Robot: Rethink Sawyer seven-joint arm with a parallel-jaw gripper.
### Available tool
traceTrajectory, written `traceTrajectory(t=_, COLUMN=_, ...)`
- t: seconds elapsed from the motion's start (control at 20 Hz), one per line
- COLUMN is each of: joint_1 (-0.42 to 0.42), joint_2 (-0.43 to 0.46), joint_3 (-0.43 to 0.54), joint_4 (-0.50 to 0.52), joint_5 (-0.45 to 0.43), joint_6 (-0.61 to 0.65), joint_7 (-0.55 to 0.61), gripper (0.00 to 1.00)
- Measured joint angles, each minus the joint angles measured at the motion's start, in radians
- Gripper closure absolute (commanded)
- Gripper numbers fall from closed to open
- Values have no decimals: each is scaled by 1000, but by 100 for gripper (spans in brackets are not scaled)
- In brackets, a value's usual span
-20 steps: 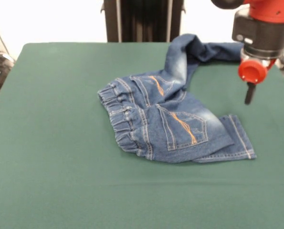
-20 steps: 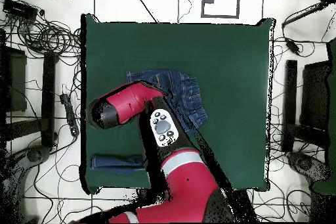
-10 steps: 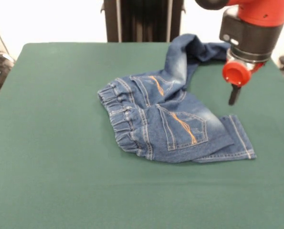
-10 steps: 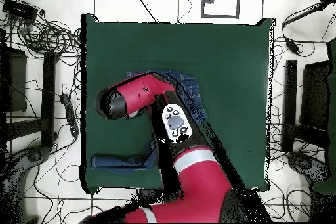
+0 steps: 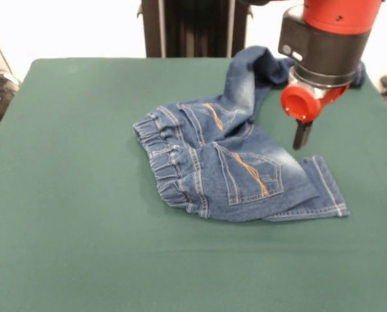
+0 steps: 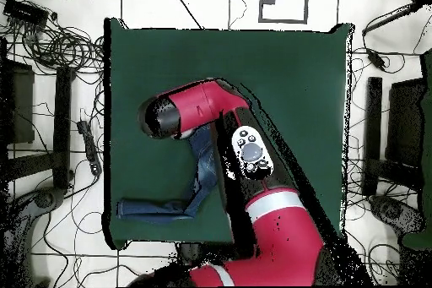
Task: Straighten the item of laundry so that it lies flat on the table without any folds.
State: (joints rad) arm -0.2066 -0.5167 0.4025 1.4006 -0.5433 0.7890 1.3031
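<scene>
Jeans (image 5: 235, 166) lie crumpled mid green worktop (image 5: 82, 214), back pockets up, waistband bunched at picture-left, one leg folded away toward far right corner, other short toward right. Red-black arm (image 6: 198, 107) covers most of them from overhead. Gripper (image 5: 302, 135) hangs above right part, holding nothing; can't tell its opening

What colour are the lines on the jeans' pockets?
Orange stitching on blue jeans, clearest in the front view.

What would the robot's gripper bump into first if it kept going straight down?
Probably the small blue denim jeans. The black-tipped gripper points down just above their right side, near the back pocket. Depth is unclear, so it might touch the dark green felt table instead.
</scene>
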Motion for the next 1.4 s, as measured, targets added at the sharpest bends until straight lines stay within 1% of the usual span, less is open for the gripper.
traceTrajectory(t=0.3, joint_1=-25, joint_2=7, joint_3=27, joint_4=-52, joint_5=-2, joint_6=17, joint_7=0, gripper=100)
traceTrajectory(t=0.55, joint_1=-57, joint_2=47, joint_3=52, joint_4=-101, joint_5=-7, joint_6=19, joint_7=-20, gripper=100)
traceTrajectory(t=0.9, joint_1=-120, joint_2=99, joint_3=74, joint_4=-114, joint_5=-28, joint_6=19, joint_7=-43, gripper=100)
traceTrajectory(t=1.15, joint_1=-185, joint_2=146, joint_3=94, joint_4=-120, joint_5=-66, joint_6=19, joint_7=-74, gripper=100)
traceTrajectory(t=1.4, joint_1=-241, joint_2=147, joint_3=109, joint_4=-105, joint_5=-87, joint_6=19, joint_7=-103, gripper=100)
